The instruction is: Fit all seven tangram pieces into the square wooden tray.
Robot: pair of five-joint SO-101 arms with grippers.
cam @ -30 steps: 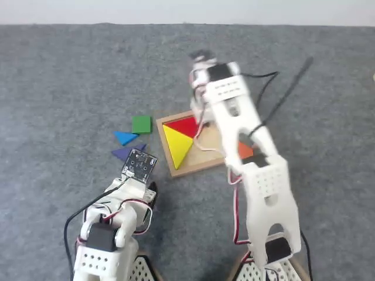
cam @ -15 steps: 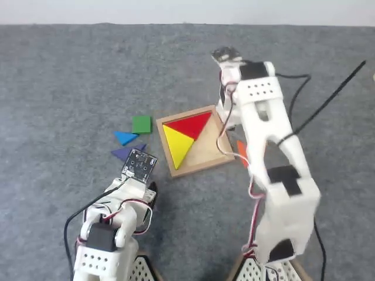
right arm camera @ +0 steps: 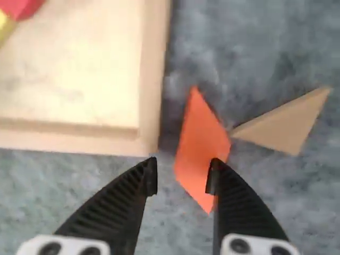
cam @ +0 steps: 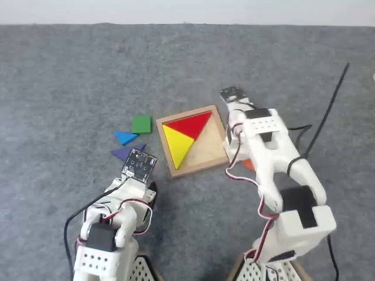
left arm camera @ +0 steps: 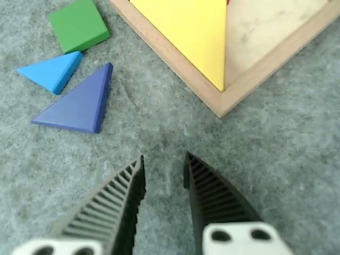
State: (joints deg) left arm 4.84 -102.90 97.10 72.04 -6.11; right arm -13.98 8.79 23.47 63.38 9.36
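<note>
- Across the whole table [cam: 70, 70] lies grey, carpet-like felt, which ends at the far edge against a pale wall strip [cam: 176, 10].
- Near mid-table sits the square wooden tray [cam: 206, 151], turned askew. It holds a red triangle [cam: 190, 124] and a yellow triangle [cam: 177, 145] edge to edge, and the rest of its floor is bare.
- At the tray's right edge hangs the right gripper [right arm camera: 181, 164], fingers moderately parted and gripping nothing, over the near end of the orange parallelogram [right arm camera: 201, 143] on the felt.
- By the tray's near corner the left gripper [left arm camera: 163, 159] hovers over felt, fingers narrowly apart and empty.
- Left of the tray, close together, lie a green square [cam: 141, 124], a light blue triangle [cam: 124, 137] and a dark blue triangle [cam: 125, 153].
- Beside the parallelogram, a tan triangle [right arm camera: 284, 127] meets it with its tip.
</note>
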